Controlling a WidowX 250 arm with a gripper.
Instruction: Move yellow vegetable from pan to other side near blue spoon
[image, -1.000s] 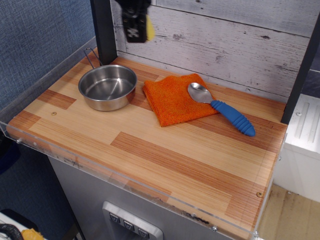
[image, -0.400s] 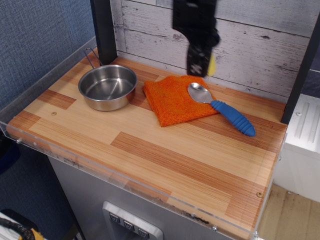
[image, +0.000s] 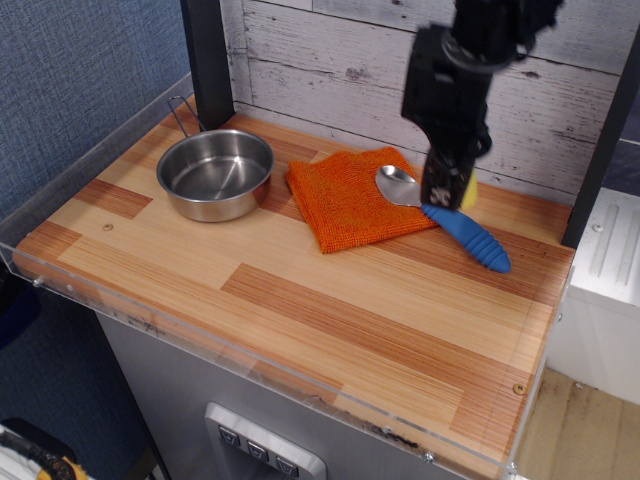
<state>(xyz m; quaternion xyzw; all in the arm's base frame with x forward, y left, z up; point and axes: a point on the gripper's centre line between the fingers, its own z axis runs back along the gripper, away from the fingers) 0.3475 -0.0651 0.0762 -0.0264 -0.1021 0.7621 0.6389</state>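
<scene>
My gripper (image: 447, 192) hangs over the right back part of the board, just above the blue spoon (image: 447, 216). It is shut on the yellow vegetable (image: 468, 193), of which only a small yellow edge shows at the fingers' right side. The spoon lies with its silver bowl on an orange cloth (image: 355, 197) and its blue ribbed handle pointing to the front right. The steel pan (image: 215, 174) stands empty at the back left, far from the gripper.
A black post (image: 207, 60) stands behind the pan. A grey plank wall (image: 330, 60) runs along the back. The wooden board (image: 300, 300) has a clear plastic rim at its left and front edges.
My gripper has moved with the yellow vegetable from above the pan's back to the right and down, and now hangs low over the blue spoon. Pan, cloth and spoon have not moved.
</scene>
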